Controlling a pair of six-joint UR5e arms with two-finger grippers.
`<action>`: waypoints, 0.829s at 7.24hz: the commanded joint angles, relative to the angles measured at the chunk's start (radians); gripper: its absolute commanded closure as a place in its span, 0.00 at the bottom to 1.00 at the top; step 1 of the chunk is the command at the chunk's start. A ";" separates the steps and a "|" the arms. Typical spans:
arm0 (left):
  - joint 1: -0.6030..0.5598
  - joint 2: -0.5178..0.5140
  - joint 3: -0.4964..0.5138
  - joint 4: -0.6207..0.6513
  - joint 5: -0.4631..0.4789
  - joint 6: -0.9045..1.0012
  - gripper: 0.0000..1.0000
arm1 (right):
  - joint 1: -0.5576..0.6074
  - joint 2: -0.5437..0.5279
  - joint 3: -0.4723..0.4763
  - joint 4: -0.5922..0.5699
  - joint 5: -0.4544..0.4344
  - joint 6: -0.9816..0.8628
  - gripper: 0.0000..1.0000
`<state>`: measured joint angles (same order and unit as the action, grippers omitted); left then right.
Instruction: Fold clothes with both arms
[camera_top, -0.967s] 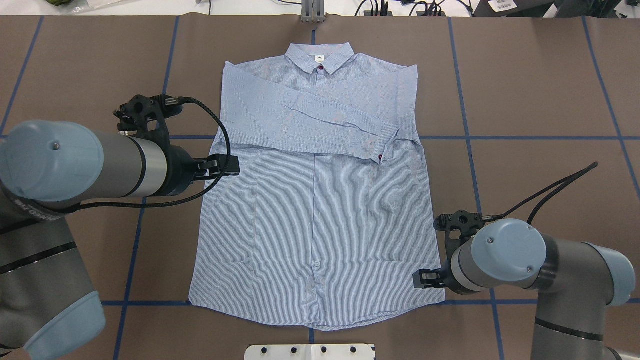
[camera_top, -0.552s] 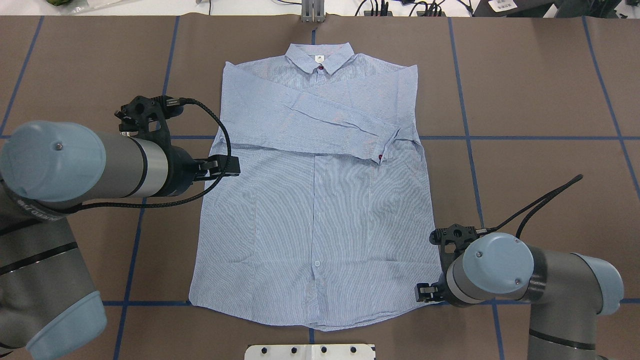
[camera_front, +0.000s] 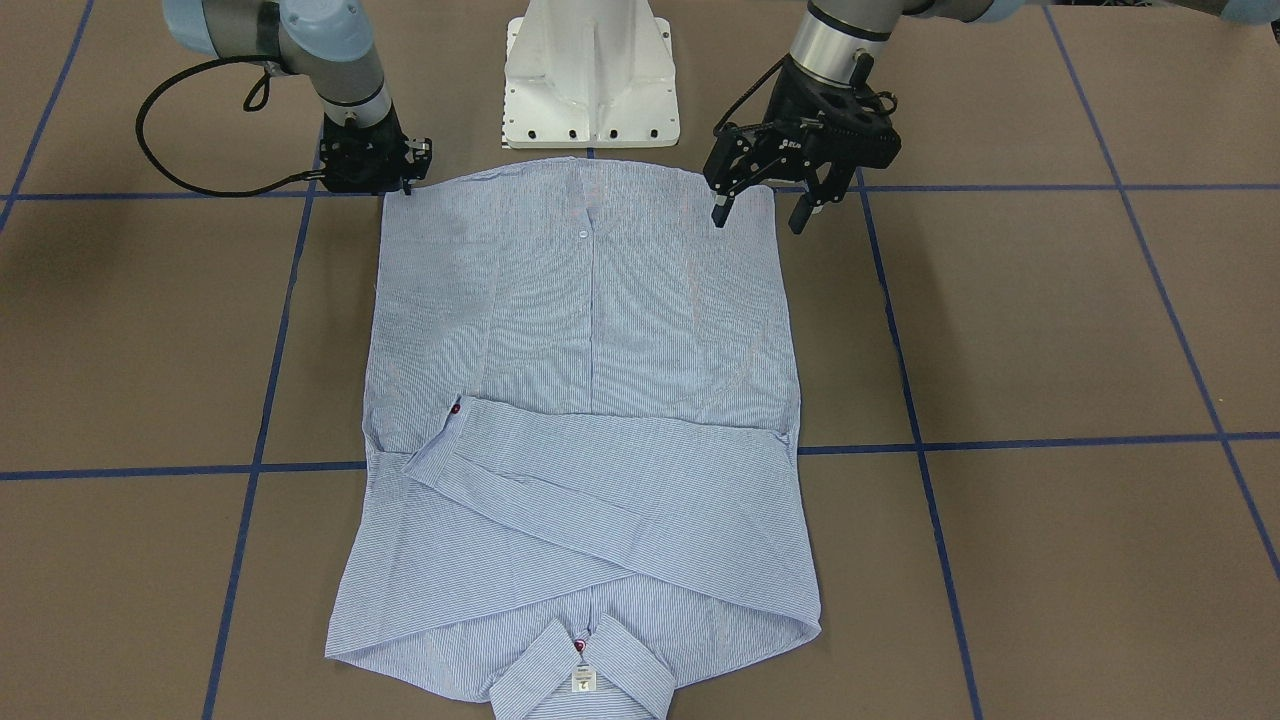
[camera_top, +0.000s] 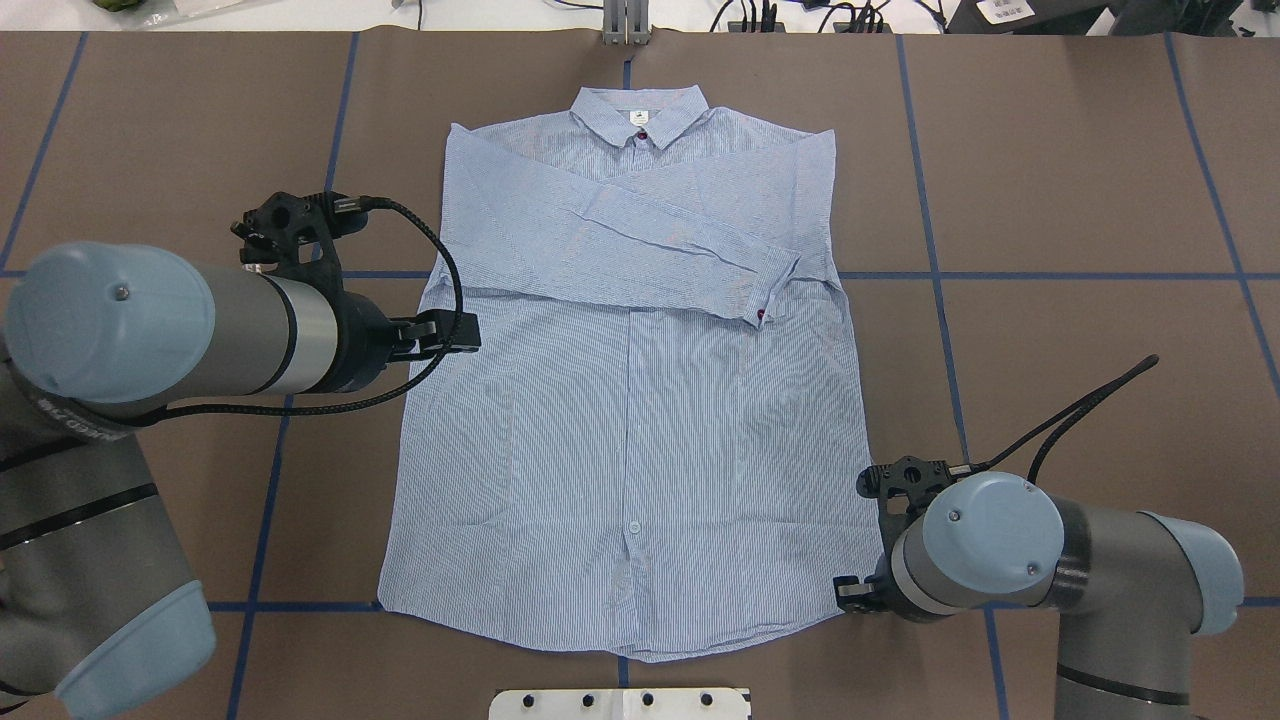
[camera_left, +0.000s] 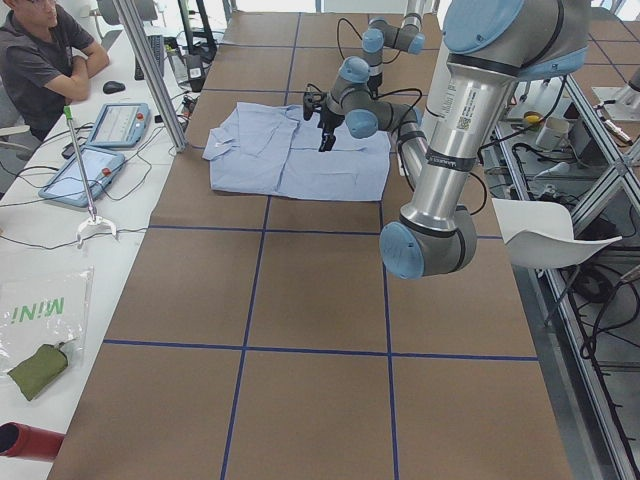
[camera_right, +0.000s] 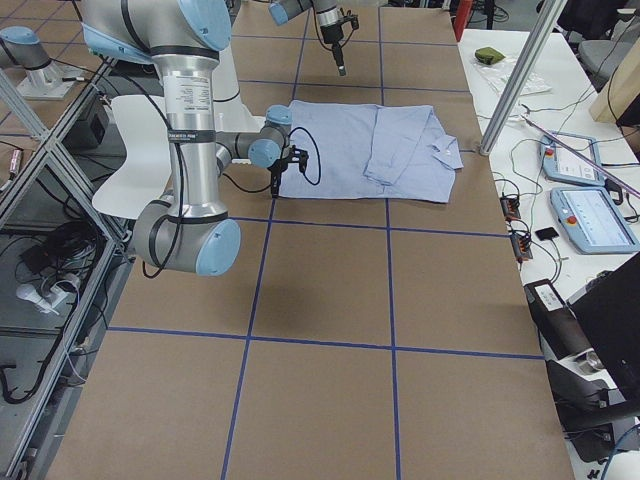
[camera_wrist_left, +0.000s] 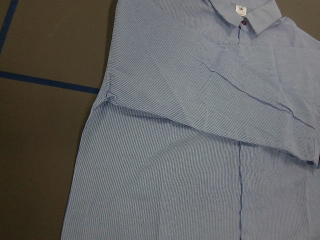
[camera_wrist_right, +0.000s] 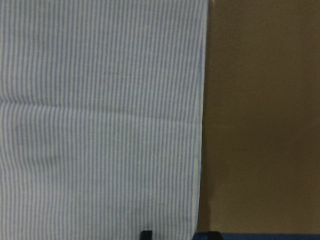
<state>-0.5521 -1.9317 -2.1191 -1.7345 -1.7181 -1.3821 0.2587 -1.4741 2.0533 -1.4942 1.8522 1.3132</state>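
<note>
The light blue striped shirt (camera_top: 630, 400) lies flat on the brown table, collar (camera_top: 640, 110) away from me, hem near me. Both sleeves are folded across the chest, with one cuff (camera_top: 775, 290) near the shirt's right edge. My left gripper (camera_front: 758, 218) is open and empty, hovering above the shirt's left edge at about mid-height; its wrist view shows the shirt (camera_wrist_left: 200, 150) from above. My right gripper (camera_top: 850, 592) is low at the hem's right corner. In its wrist view the fingertips (camera_wrist_right: 145, 233) stand apart, astride the shirt's side edge (camera_wrist_right: 200, 150).
The white pedestal base (camera_front: 590, 80) stands just behind the hem. Blue tape lines (camera_top: 1050, 275) cross the brown table cover. A metal post (camera_top: 625, 25) stands beyond the collar. An operator (camera_left: 40, 60) sits near tablets (camera_left: 120, 125) beyond the table's far side.
My right gripper has moved toward me along the shirt's right edge, down to the hem corner. My left arm has barely shifted. The shirt has not moved.
</note>
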 joint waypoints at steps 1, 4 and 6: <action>0.001 -0.001 0.004 0.000 0.000 0.000 0.00 | 0.001 -0.002 -0.001 0.002 0.005 0.000 0.54; 0.001 -0.004 0.007 0.000 0.002 0.000 0.00 | 0.001 -0.003 -0.008 -0.003 0.010 -0.005 0.54; 0.001 -0.006 0.005 0.000 0.005 0.000 0.00 | 0.001 -0.003 -0.009 -0.003 0.010 -0.005 0.67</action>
<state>-0.5511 -1.9360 -2.1132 -1.7349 -1.7152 -1.3821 0.2588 -1.4769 2.0455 -1.4968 1.8616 1.3090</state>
